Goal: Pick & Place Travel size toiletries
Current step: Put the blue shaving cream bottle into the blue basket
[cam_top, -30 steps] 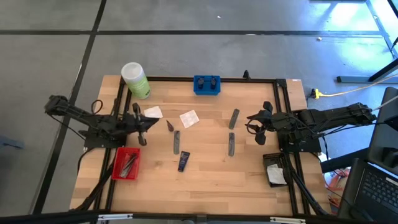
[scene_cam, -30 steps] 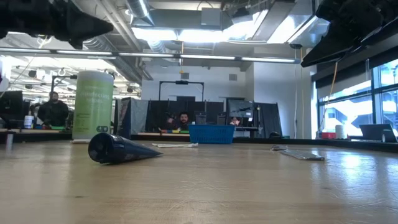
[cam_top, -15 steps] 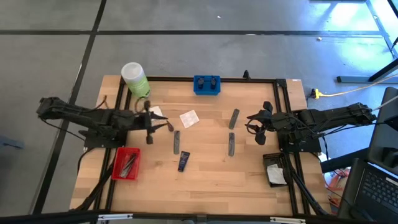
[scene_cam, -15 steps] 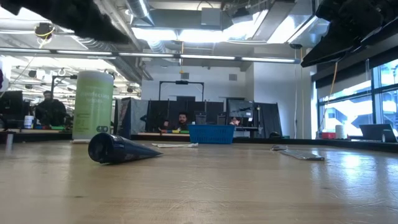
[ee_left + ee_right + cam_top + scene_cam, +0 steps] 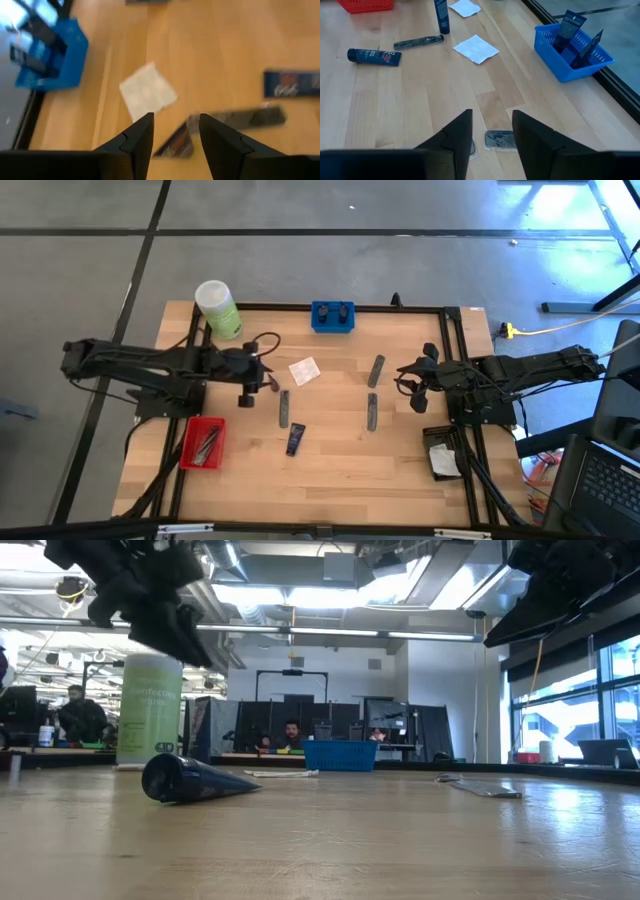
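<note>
The toiletries lie spread over the wooden table. There is a white sachet, a dark cone, grey tubes and a navy tube. My left gripper hangs open above the cone, slanting down toward the sachet. Above the table's right side my right gripper waits open. One end of a grey tube shows below its fingers.
A red tray holding dark items stands at the near left. A blue tray is at the far edge. A big green bottle stands at the far left corner. A black tray sits at the right.
My left gripper has swung from beside the red tray toward the table's middle, tipping downward, and now hangs over the cone and the sachets. None of the toiletries has moved.
</note>
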Robot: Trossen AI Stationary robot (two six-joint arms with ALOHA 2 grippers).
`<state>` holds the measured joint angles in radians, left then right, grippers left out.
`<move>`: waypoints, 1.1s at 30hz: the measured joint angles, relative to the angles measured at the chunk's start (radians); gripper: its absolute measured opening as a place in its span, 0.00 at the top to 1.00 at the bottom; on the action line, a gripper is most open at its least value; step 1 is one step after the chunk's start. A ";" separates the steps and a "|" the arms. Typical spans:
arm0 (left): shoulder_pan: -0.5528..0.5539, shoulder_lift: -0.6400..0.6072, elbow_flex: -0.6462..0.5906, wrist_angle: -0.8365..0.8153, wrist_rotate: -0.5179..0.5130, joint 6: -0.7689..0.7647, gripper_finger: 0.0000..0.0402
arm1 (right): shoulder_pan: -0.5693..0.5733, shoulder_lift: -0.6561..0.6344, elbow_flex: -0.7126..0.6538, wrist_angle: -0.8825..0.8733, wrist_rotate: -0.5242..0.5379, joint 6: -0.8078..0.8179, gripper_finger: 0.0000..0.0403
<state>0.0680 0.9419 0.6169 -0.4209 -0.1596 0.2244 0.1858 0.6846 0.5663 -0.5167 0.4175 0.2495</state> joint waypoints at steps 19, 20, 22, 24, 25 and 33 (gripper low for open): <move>0.098 0.161 0.004 -0.048 0.056 0.101 0.62 | 0.000 0.000 0.000 0.000 0.000 0.000 0.72; 0.098 0.165 0.004 -0.048 0.057 0.101 0.62 | 0.000 0.000 0.000 0.000 0.000 0.000 0.73; 0.098 0.169 0.004 -0.048 0.064 0.101 0.62 | 0.000 0.000 0.000 0.000 0.000 0.000 0.73; 0.098 0.169 0.004 -0.047 0.070 0.100 0.62 | 0.000 0.000 0.000 0.000 0.000 0.000 0.74; 0.098 0.169 0.004 -0.048 0.070 0.101 0.62 | 0.000 0.000 0.000 0.000 0.000 0.000 0.74; 0.098 0.145 0.004 -0.051 0.075 0.094 0.61 | 0.000 0.000 0.000 0.000 0.000 0.000 0.77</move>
<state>0.1658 1.0874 0.6212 -0.4718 -0.0845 0.3185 0.1857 0.6846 0.5667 -0.5163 0.4175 0.2494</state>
